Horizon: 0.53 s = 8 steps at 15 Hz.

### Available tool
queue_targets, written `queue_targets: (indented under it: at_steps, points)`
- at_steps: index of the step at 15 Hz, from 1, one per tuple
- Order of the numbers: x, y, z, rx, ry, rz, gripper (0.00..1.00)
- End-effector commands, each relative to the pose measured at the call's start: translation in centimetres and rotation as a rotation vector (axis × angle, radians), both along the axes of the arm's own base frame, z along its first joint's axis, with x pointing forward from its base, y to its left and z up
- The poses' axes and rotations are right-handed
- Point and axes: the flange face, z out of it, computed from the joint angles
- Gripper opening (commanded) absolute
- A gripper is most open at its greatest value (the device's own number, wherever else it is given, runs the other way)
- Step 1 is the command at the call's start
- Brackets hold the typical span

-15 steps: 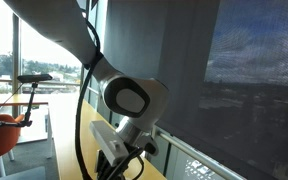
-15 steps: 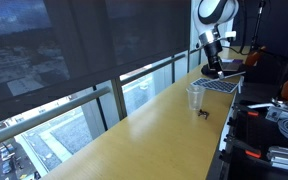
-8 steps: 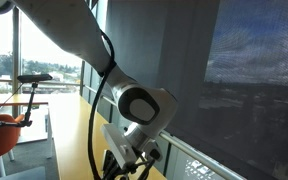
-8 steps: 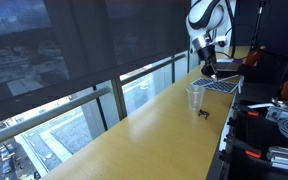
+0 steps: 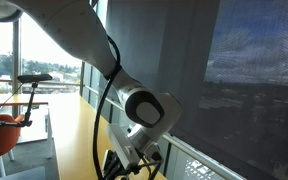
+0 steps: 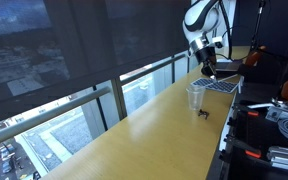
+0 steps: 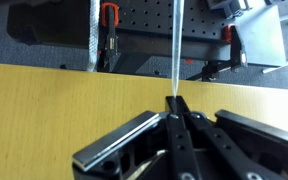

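Gripper [image 7: 176,104]: jaws fully closed, pinching a thin pale straw [image 7: 176,50].
Straw: juts from the fingertips, beyond the cup [image 6: 195,97].
Patterned tray [image 6: 222,85]: just behind the cup.
Black clip [image 6: 204,114]: in front of the cup.

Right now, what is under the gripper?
Wooden table, with a thin white stick running out from the shut gripper. The stick's held end is hidden between the fingers.
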Motion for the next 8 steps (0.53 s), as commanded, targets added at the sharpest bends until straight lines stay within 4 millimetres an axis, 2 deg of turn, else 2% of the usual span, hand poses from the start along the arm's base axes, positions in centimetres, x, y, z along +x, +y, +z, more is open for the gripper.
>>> queue_targets:
  at_steps: [1,5,8]
  points:
    - [-0.3,-0.6,0.7,0.014,0.032,-0.022,0.00]
    - [-0.5,-2.1,1.0,0.011,0.033,-0.037,0.00]
    - [0.2,-3.3,1.4,0.009,0.008,-0.055,0.00]
